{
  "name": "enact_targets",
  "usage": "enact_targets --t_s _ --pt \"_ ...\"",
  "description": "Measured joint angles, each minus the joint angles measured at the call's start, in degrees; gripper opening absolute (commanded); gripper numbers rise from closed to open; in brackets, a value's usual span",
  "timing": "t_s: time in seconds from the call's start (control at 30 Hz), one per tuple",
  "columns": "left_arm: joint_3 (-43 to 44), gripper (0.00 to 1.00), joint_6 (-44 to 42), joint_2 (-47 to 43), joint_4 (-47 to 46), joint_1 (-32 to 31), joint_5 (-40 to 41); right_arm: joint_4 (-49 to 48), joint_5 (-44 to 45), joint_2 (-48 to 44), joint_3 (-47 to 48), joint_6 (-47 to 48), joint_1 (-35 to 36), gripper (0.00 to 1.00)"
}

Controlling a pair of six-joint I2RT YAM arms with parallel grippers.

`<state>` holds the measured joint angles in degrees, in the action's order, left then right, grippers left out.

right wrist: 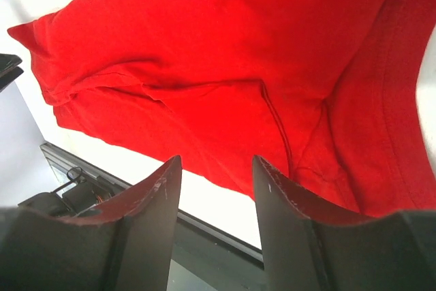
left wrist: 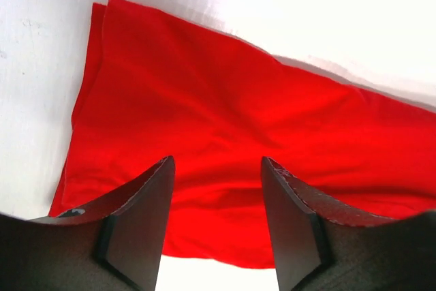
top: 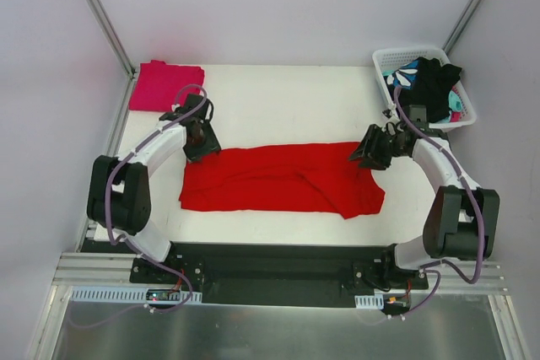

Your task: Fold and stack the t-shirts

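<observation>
Red t-shirt point(top: 283, 179) laid out between the left gripper point(top: 201, 146) and the right gripper point(top: 364, 154).
The shirt was spread as a wide folded band across the middle of the table point(top: 278, 107), with each gripper poised just over one of its far corners. In both wrist views the jaws were seen spread apart above the red cloth, with nothing pinched between them. A folded pink t-shirt point(top: 164, 86) was lying at the far left corner, close to the left gripper and well apart from the right one.

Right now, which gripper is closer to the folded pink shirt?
Left. The left gripper hangs over the left end of the red shirt, close to the folded pink shirt; the right gripper is at the opposite end, far across the table.
</observation>
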<state>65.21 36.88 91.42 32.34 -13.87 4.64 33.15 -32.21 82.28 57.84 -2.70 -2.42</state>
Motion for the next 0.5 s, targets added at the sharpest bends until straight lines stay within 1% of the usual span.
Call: enact_targets --t_s 0.13,0.2,0.37,0.43,0.5 --pt "0.0 0.53 0.0 3.34 -1.97 0.09 1.09 -1.22 -1.11 2.91 1.16 0.04 0.0 0.46" --pt "0.48 0.54 -0.02 4.37 -2.23 0.07 2.1 -1.55 -1.33 4.07 2.56 0.17 0.0 0.42" --pt "4.42 0.54 -0.22 8.39 -3.58 0.48 3.37 -4.13 -1.75 8.28 5.92 0.0 0.0 0.36" --pt "5.4 0.54 -0.22 9.75 -4.17 0.87 3.37 -6.01 -2.32 11.67 7.23 -0.35 0.02 0.31" --pt "5.79 0.54 -0.22 10.82 -4.5 1.25 3.41 -7.43 -3.04 16.06 9.01 -0.92 0.11 0.3"
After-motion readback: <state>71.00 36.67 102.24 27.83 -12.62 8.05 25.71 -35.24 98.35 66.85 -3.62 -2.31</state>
